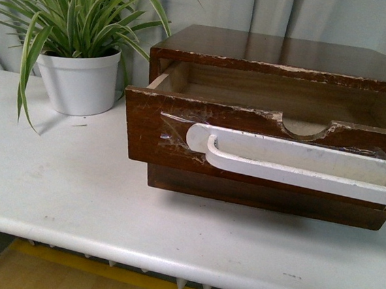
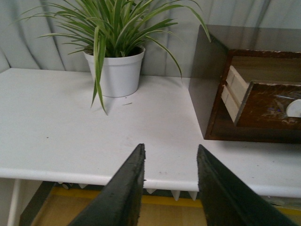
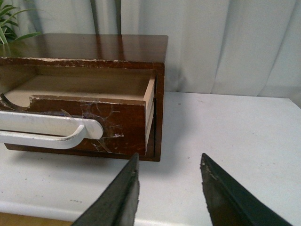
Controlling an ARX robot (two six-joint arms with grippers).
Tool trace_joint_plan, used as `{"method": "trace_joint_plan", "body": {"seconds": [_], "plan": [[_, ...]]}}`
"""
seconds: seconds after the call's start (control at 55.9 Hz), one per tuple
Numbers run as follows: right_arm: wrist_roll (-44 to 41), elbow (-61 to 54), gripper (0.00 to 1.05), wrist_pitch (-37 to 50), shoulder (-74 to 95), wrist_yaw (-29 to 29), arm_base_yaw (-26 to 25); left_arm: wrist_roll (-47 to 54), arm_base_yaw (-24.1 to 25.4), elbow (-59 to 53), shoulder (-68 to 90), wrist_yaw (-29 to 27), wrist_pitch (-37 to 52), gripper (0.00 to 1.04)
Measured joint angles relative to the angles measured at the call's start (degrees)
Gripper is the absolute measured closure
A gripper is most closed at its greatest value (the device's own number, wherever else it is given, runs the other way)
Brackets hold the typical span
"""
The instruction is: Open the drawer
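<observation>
The dark brown wooden drawer point(image 1: 160, 131) stands pulled partway out of its cabinet point(image 1: 284, 54) on the white table. Its long white bar handle point(image 1: 300, 170) is taped to the front, below a semicircular notch point(image 1: 304, 130) in the chipped top edge. Pale wood shows inside. The drawer also shows in the left wrist view point(image 2: 268, 106) and the right wrist view point(image 3: 122, 125). My left gripper point(image 2: 170, 153) is open and empty, over the table's front edge, apart from the cabinet. My right gripper point(image 3: 169, 162) is open and empty, in front of the cabinet's right corner. Neither arm shows in the front view.
A spider plant in a white pot point(image 1: 79, 79) stands on the table point(image 1: 72, 194) left of the cabinet, also in the left wrist view point(image 2: 117, 73). A plain dark drawer front point(image 1: 263, 199) sits below the open drawer. Grey curtains hang behind.
</observation>
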Motion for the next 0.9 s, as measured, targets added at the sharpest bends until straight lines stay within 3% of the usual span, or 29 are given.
{"method": "trace_joint_plan", "body": {"seconds": [0.09, 0.197, 0.859, 0.895], "plan": [[0.0, -0.5, 0.84, 0.2, -0.5, 0.0, 0.0, -0.1, 3.8, -0.6, -0.7, 1.3, 0.0, 0.83], [0.2, -1.1, 1.04, 0.3, -1.2, 0.1, 0.0, -0.3, 4.3, -1.4, -1.5, 2.1, 0.1, 1.01], [0.2, -4.6, 1.03, 0.8, -4.3, 0.2, 0.0, -0.2, 4.5, -5.4, -5.3, 2.2, 0.6, 1.01], [0.2, -4.6, 1.03, 0.8, -4.3, 0.2, 0.0, -0.2, 4.5, -5.4, -5.4, 2.2, 0.6, 0.97]]}}
